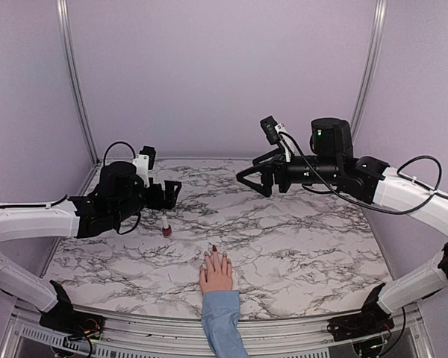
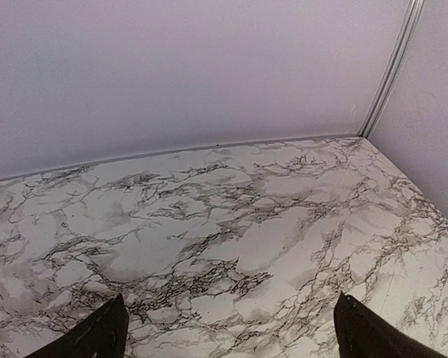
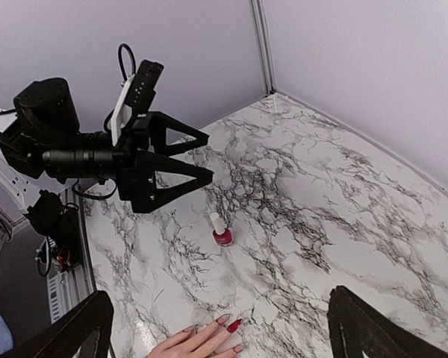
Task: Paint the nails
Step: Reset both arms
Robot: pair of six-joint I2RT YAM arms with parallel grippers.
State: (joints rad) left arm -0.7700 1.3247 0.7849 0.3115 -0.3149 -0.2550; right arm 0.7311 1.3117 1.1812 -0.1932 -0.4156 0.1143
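A pale pink hand in a light blue sleeve lies flat at the table's near edge. Its nails show in the right wrist view: the middle one is dark red, and the nails beside it are pale. A small dark red polish bottle with a white cap stands upright left of the hand, also seen as the bottle. My left gripper hovers open just above and behind the bottle, apart from it, with only marble between its fingers. My right gripper hangs open high over the table's middle.
The marble table is walled by lilac panels at the back and both sides, with metal posts in the corners. The left arm and its cables fill the left side of the right wrist view.
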